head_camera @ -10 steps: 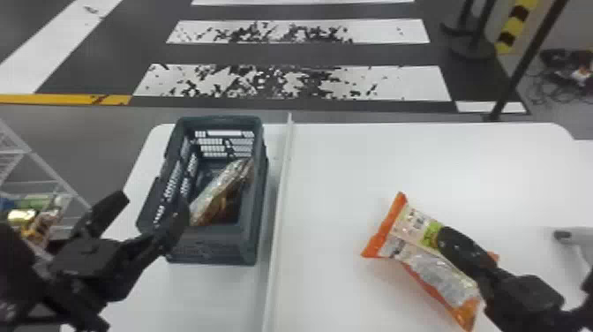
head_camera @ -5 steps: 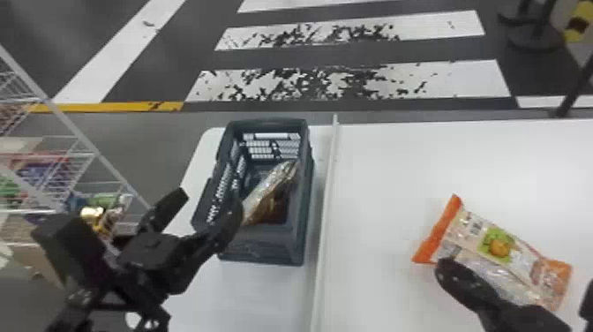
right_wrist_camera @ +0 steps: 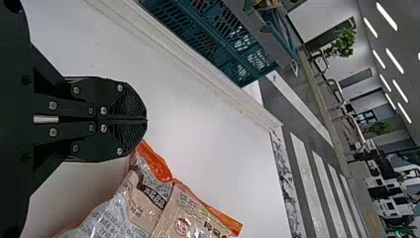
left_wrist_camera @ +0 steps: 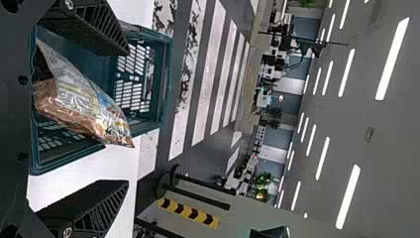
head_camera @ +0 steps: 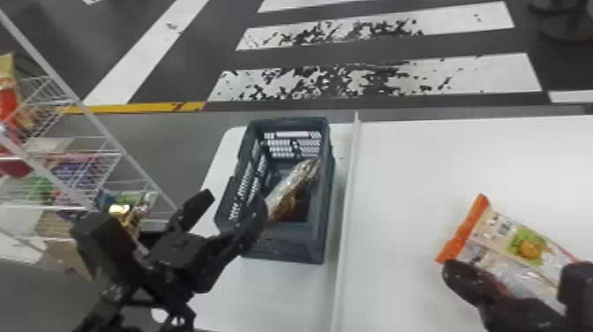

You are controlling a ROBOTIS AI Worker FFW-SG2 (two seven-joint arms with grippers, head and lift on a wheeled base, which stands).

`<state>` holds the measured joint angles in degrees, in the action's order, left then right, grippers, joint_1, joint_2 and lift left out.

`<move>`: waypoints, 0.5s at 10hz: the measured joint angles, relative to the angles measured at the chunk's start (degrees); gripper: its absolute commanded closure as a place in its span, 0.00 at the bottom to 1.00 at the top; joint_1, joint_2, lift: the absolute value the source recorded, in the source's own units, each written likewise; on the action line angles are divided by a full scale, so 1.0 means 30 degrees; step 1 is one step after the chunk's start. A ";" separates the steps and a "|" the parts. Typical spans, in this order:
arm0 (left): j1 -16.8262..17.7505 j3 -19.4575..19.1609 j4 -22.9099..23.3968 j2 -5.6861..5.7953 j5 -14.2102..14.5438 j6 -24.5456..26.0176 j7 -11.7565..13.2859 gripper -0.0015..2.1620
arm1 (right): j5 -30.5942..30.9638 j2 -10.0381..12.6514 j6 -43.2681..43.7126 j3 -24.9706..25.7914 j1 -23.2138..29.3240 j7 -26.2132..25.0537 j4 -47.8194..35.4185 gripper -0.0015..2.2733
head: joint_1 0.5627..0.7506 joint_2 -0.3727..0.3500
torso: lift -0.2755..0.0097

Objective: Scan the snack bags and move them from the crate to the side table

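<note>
Toward the near right of the bench [head_camera: 410, 176], the right gripper [right_wrist_camera: 146, 119] is just beside the orange-ended bag [head_camera: 512, 240], which lies flat. Its jaws are pressed together with nothing between them.

At the near left, the left gripper [left_wrist_camera: 127, 117] hangs by the near left corner of the crate [head_camera: 282, 247], jaws spread wide and empty. The step in hand looks to be the right gripper handling the orange-ended bag. One left finger overlaps the crate's rim in the head view, so it seems wise to centre the jaws over the opening before lowering them; whether they touch the rim I cannot tell.

Farther in, the second bag [head_camera: 293, 190] leans aslant in the crate, its far end up against the right wall. A finger needs to slip down on each side of it, and the grip should take the slack film rather than crush the contents. Lift straight up until the bag's lower end clears the rim, then carry it high over the raised strip [head_camera: 346, 212] that runs from the near side to the bench's far edge. Too shallow a pinch could let the slick film slide.
</note>
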<state>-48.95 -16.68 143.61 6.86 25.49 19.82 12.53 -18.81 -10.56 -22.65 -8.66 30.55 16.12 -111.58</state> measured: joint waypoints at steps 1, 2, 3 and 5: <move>-0.0002 0.0025 -0.0027 -0.0044 0.0005 0.0000 0.0077 0.03 | 0.0190 0.0117 -0.0175 -0.0172 -0.0411 -0.0393 0.0214 0.93 | 0.70 0.90 | 0.66; -0.0002 0.0066 -0.0050 -0.0057 0.0017 0.0000 0.0122 0.03 | 0.0274 0.0211 -0.0457 -0.0226 -0.0960 -0.0857 0.0517 0.93 | 0.70 0.89 | 0.66; -0.0019 0.0077 -0.0055 -0.0074 0.0027 0.0000 0.0226 0.03 | 0.0288 0.0254 -0.0716 -0.0189 -0.1538 -0.1334 0.0854 0.93 | 0.70 0.87 | 0.66; -0.0159 0.0080 -0.0032 -0.0140 0.0064 -0.0053 0.0509 0.03 | 0.0235 0.0361 -0.1055 0.0005 -0.2656 -0.2209 0.1638 0.92 | 0.70 0.82 | 0.66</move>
<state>-49.42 -16.44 143.52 6.45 25.68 19.66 14.05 -18.10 -9.47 -25.82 -8.64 22.58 9.49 -106.66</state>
